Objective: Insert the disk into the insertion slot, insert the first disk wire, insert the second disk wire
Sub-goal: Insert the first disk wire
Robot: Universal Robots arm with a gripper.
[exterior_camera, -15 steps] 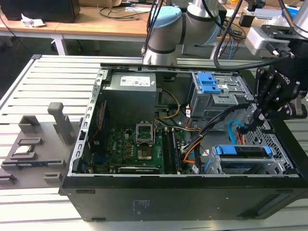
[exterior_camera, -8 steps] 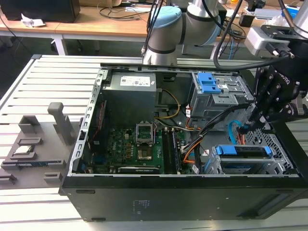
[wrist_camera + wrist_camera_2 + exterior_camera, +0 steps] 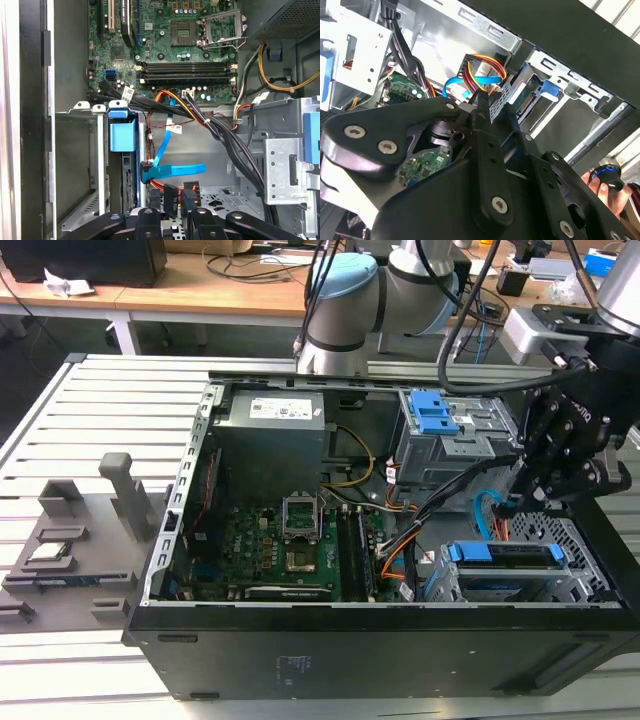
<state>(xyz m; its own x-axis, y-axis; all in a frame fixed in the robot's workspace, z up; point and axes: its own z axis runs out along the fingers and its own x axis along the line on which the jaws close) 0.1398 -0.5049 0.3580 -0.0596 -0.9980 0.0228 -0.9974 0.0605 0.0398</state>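
Slightly parted fingers [image 3: 148, 218], as we read both wrist views, stand empty before a black wire connector [image 3: 170, 201] trailing red, yellow and orange leads. On the slatted table [image 3: 70, 400] lies the open computer case [image 3: 380, 660]. In its corner at the exterior view's right sits the perforated insertion slot [image 3: 560, 533], below the fingers. We find the disk [image 3: 505, 554] seated inside it in its blue carrier, its connector edge just beside the fingers. A blue wire [image 3: 180, 170] ends near that edge; we cannot tell whether it is plugged in.
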